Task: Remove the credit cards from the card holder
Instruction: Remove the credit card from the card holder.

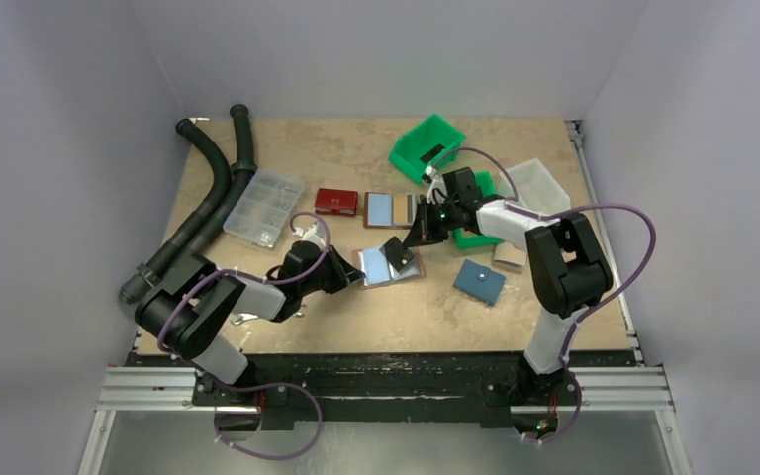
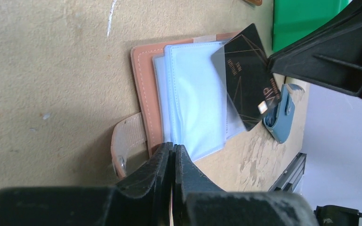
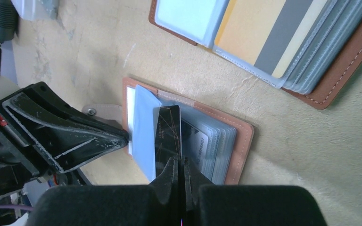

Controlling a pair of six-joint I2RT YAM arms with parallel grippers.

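Observation:
The brown card holder lies open at mid-table, its light-blue plastic sleeves up. It also shows in the left wrist view and the right wrist view. My left gripper is shut on the holder's left edge, pinning it to the table. My right gripper is shut on a black credit card and holds it tilted above the sleeves. Its far end still overlaps the holder. More grey cards show in the sleeves.
A second open card holder with cards and a red wallet lie behind. The blue square pouch is to the right. Green bins, a white container, a clear organiser box and black hoses stand around.

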